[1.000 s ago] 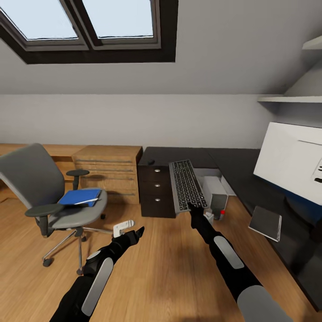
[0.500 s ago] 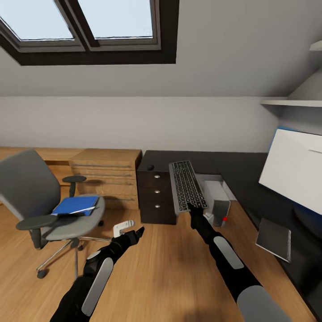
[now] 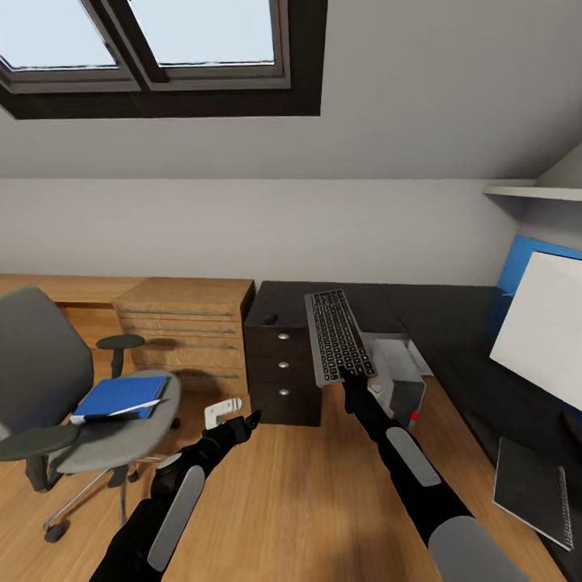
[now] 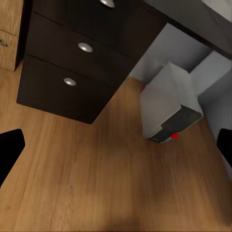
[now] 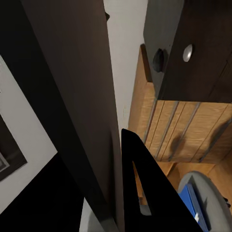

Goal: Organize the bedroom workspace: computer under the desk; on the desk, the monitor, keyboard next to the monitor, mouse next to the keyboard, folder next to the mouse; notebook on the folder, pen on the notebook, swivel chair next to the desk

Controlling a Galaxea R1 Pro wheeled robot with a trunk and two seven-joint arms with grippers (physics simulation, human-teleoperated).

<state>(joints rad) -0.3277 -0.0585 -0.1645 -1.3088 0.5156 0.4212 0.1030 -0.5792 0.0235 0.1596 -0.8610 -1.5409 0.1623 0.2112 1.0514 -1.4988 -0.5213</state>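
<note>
My right gripper (image 3: 353,373) is shut on the near end of the dark keyboard (image 3: 338,334) and holds it in the air before the black desk (image 3: 453,323). The right wrist view has the keyboard (image 5: 72,96) edge-on beside a black finger (image 5: 145,188). My left gripper (image 3: 246,422) hangs open over the floor. The white monitor (image 3: 540,331) and a grey notebook (image 3: 533,489) are on the desk at the right. A dark mouse (image 3: 269,318) lies on the drawer unit (image 3: 281,364). The grey computer (image 3: 400,373) stands under the desk. On the swivel chair (image 3: 48,380) lies the blue folder (image 3: 117,396) with a pen (image 3: 121,411) on it.
A wooden chest of drawers (image 3: 182,323) stands against the back wall, left of the black drawer unit. A small white part shows on my left gripper. In the left wrist view, the computer tower (image 4: 169,108) sits beside the black drawers (image 4: 72,63).
The whole view has shifted: the chair now sits further left and lower, the monitor and notebook further right. Both arms keep their pose, the keyboard still held.
</note>
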